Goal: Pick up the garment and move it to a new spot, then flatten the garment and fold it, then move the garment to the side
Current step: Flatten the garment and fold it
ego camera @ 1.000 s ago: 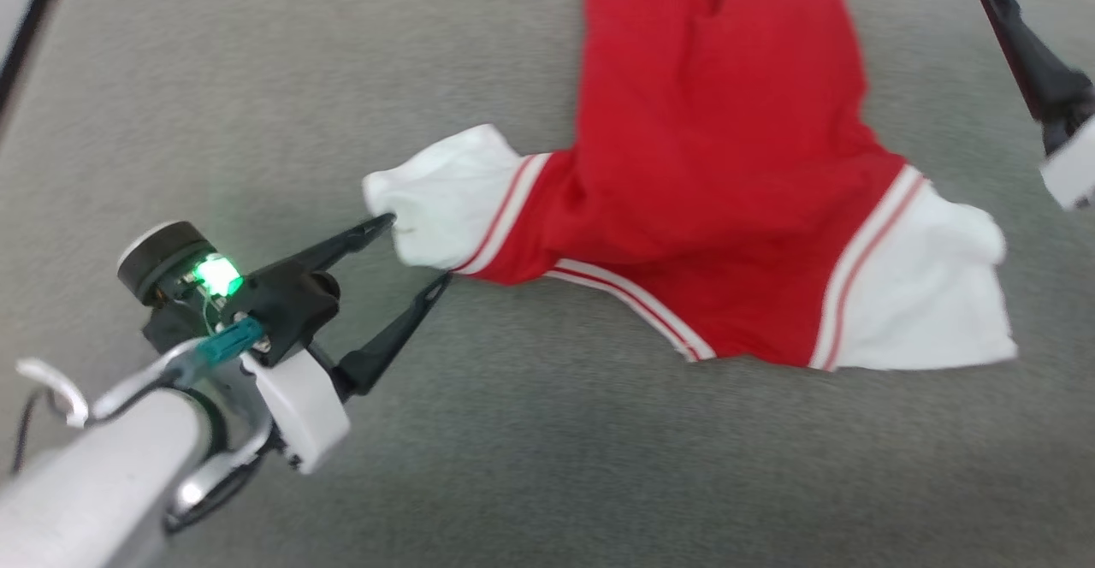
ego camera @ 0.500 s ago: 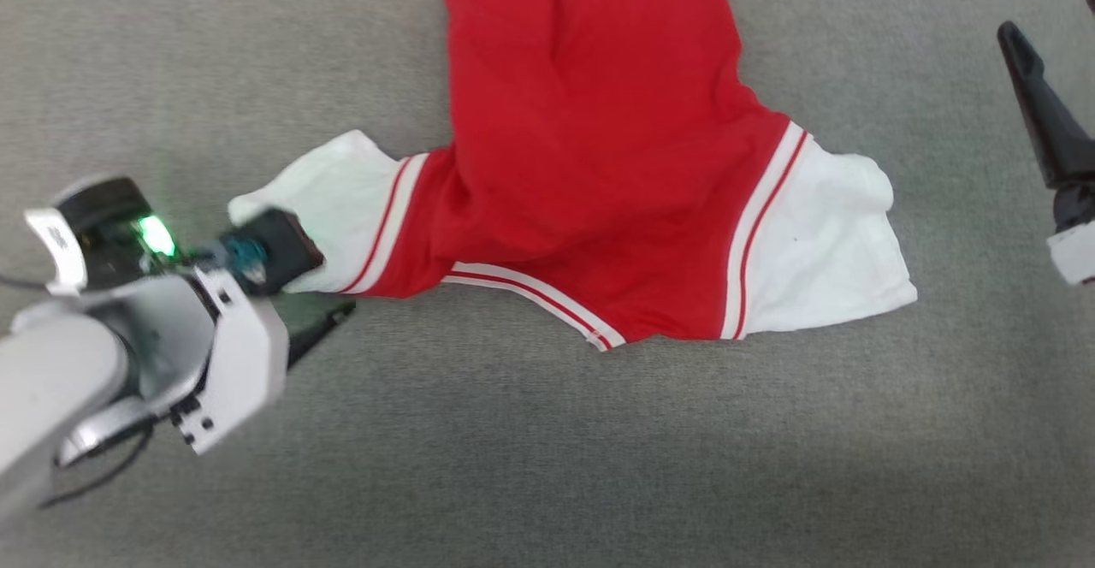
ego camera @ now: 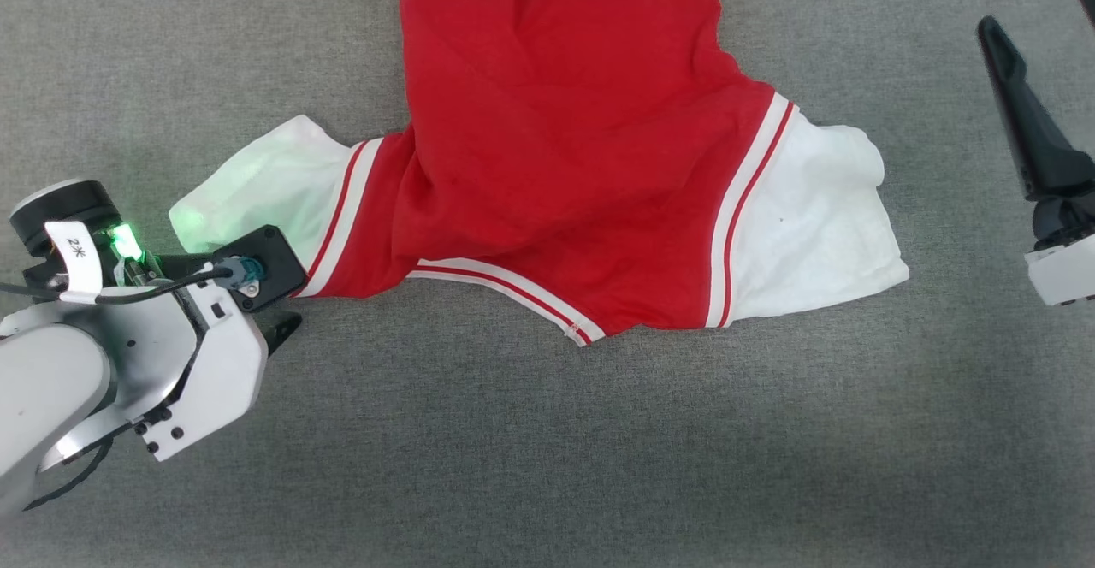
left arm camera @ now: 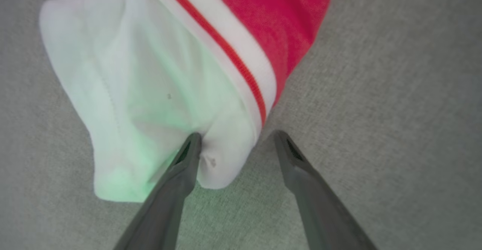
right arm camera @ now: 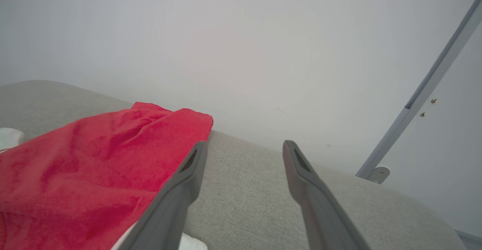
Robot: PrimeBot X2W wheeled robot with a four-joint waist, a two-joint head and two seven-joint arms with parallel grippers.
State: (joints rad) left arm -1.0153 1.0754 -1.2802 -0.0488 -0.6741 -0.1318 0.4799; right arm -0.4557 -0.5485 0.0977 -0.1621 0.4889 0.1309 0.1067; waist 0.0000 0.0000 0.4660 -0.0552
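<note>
Prob. a bare test rm: grey upholstered surface, plain white wall, metal strut behind.

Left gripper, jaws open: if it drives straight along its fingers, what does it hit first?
The garment: its white sleeve. In the left wrist view the left gripper straddles the sleeve's corner, one finger seemingly touching the cloth; depth is unclear.
</note>
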